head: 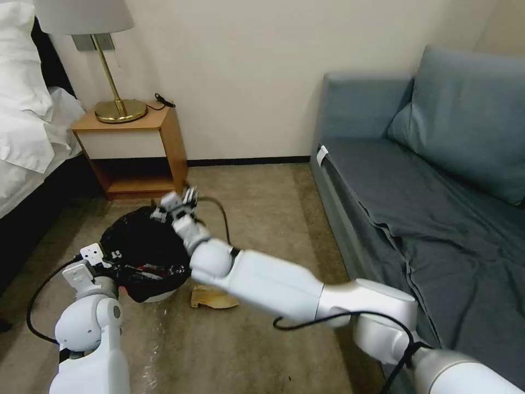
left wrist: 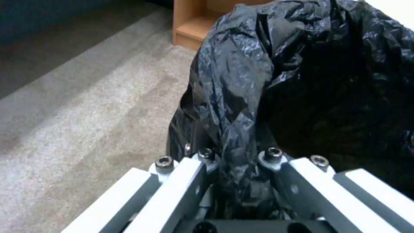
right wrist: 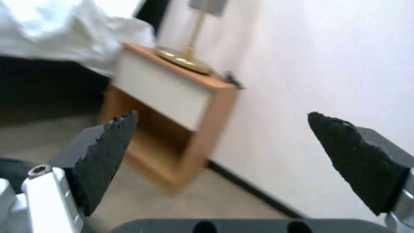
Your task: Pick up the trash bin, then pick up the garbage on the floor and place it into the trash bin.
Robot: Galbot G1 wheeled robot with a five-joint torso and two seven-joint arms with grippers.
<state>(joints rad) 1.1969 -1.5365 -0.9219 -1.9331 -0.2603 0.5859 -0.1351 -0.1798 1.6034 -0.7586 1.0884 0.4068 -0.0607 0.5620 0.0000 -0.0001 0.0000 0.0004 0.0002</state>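
Your left gripper [left wrist: 235, 181] is clamping the black liner of the trash bin [head: 143, 257] on the carpet by the nightstand [head: 134, 150], while your right gripper [head: 178, 205] is hovering wide open above its far rim, the cardboard scrap [head: 212, 298] lying beside it.

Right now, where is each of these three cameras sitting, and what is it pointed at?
Head view: from the robot's head, looking down at the carpet, the trash bin, both arms, left gripper and right gripper.
Left wrist view: on the left arm, facing the bin's black liner, pinched between the left gripper's fingers.
Right wrist view: on the right arm, facing the nightstand and wall, between open fingertips.
Shared: head and right wrist views both show the nightstand and lamp.
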